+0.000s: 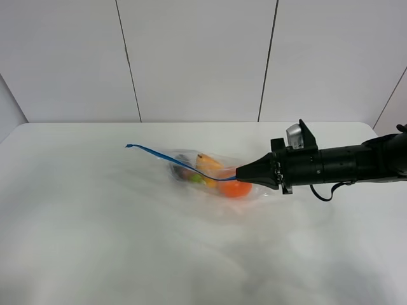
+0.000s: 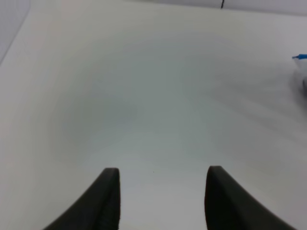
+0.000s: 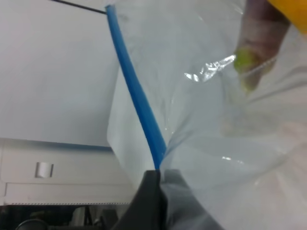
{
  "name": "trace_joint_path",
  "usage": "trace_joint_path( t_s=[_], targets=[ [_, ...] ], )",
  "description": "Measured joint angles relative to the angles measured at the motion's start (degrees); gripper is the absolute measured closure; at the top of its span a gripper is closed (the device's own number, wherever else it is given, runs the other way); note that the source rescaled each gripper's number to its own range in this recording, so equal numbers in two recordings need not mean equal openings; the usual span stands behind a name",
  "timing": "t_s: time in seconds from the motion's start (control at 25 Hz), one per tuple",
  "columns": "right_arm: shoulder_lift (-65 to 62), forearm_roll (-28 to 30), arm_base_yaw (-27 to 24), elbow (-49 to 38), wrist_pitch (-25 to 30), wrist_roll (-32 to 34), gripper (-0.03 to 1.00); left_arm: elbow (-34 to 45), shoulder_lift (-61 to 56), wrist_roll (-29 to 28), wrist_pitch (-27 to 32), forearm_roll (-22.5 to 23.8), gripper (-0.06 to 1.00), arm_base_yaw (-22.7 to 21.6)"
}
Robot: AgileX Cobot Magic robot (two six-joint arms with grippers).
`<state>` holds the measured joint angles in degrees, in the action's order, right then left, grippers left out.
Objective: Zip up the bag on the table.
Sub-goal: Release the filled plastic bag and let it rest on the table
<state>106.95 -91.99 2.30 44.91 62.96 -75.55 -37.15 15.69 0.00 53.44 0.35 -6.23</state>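
White and smooth, the broad tabletop (image 1: 95,241) fills the foreground. The left gripper (image 2: 163,170) hovers over it, dark jaws spread, holding nothing. Toward the middle lies the clear crinkly plastic zip bag (image 1: 210,166) of fruit, a round orange (image 1: 234,189) nearest. The black right gripper (image 1: 240,171) is pinched tight on the bag's blue zipper strip (image 1: 165,157). Pale wall panels (image 1: 197,57) stand behind.

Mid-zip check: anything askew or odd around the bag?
Slightly. The bag lies crumpled, and its blue zipper strip slants across it, far end seemingly lifted off the table and unheld. The right gripper pinches the other end; the left gripper stands open, away from the bag.
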Motion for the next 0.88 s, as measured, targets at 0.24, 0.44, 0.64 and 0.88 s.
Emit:
trace_joint_path(
  t_s=[0.24,0.44,0.64,0.88],
  targets=[
    [0.0,0.0,0.0,0.0,-0.56,0.0,0.97,0.0,-6.73,-0.51,5.6,-0.35,0.15,0.0],
    [0.0,0.0,0.0,0.0,-0.9,0.0,0.97,0.25,-9.17,-1.0,8.96,-1.16,0.15,0.0],
    [0.0,0.0,0.0,0.0,-0.97,-0.01,0.97,1.01,-9.72,-1.52,9.55,-2.7,0.15,0.0],
    [0.0,0.0,0.0,0.0,-0.97,-0.06,0.97,3.29,-14.3,-0.89,9.64,-5.25,0.15,0.0]
  ],
)
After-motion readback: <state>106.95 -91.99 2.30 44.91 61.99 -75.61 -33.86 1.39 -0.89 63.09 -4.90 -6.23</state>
